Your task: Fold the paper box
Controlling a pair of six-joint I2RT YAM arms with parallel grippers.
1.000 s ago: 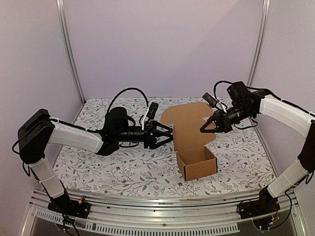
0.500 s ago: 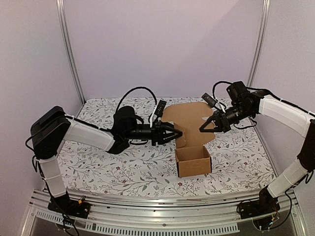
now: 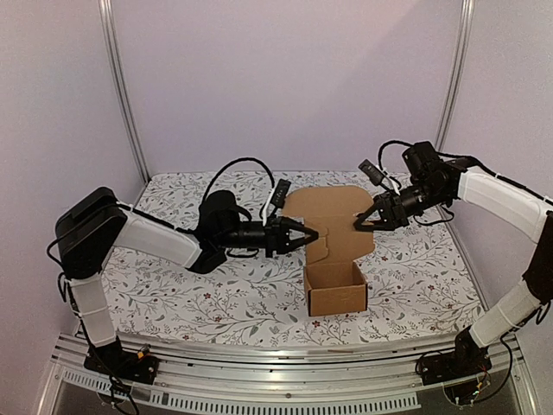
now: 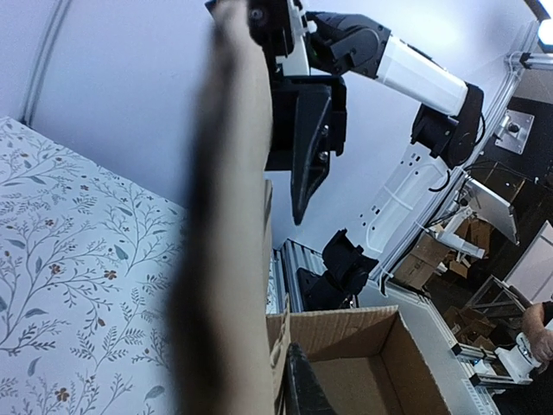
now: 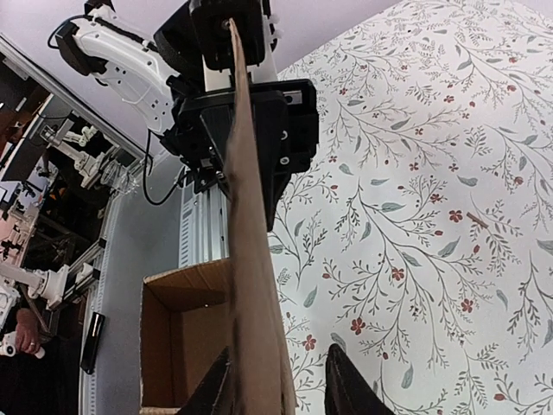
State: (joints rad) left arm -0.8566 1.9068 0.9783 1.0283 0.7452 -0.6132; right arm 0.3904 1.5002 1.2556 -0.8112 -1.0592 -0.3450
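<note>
The paper box [image 3: 334,290] is plain brown cardboard, its tray open at the top on the flowered cloth near the middle. Its tall lid panel [image 3: 333,218] stands upright behind the tray. My left gripper [image 3: 309,235] is shut on the panel's left edge. In the left wrist view the panel [image 4: 226,216] fills the foreground, and one dark finger [image 4: 302,391] presses its near face; the other finger is hidden behind it. My right gripper [image 3: 359,223] straddles the panel's right edge, open. In the right wrist view both fingertips [image 5: 344,380] flank the cardboard [image 5: 251,285], with a gap on the right side.
Lilac walls and two metal posts [image 3: 121,95] enclose the flowered table [image 3: 199,298]. A slotted aluminium rail [image 3: 285,367] runs along the near edge by the arm bases. The left arm's cable loop [image 3: 238,164] arches above its wrist.
My left gripper moved right and closed on the lid panel's left edge. My right gripper opened and let go of the right edge. The box shifted slightly left.
</note>
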